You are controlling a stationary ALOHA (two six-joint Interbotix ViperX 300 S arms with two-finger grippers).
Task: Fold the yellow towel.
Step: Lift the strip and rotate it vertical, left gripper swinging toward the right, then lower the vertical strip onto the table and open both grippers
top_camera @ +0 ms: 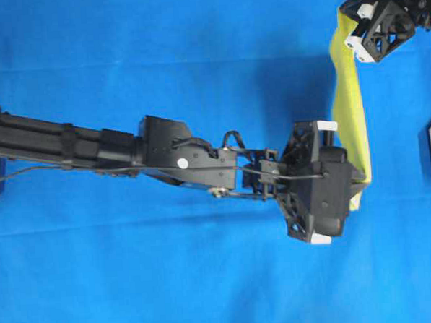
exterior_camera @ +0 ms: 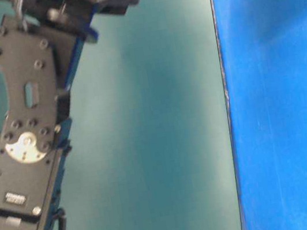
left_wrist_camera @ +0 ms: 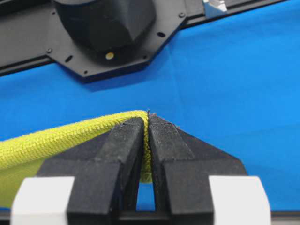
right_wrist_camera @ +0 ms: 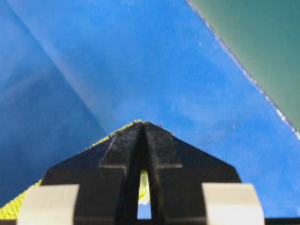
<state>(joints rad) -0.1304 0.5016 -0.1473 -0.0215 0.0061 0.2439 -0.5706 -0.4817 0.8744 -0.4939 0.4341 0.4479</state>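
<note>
Both hands clamped on the yellow towel (top_camera: 349,96). Left hand (left_wrist_camera: 148,123) pinches one edge, fabric folded over its fingertips; right hand (right_wrist_camera: 143,129) pinches the other end, top right in overhead. Towel hangs as a narrow strip between them, lifted over the blue table (top_camera: 134,267). Black arm base (left_wrist_camera: 103,33) beyond left hand.

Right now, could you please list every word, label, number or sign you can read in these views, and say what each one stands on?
None can be read.
A small plate on the arm link in the table-level view carries marks, too blurred to read.
The yellow towel, the blue table cover and the left gripper show no text.
</note>
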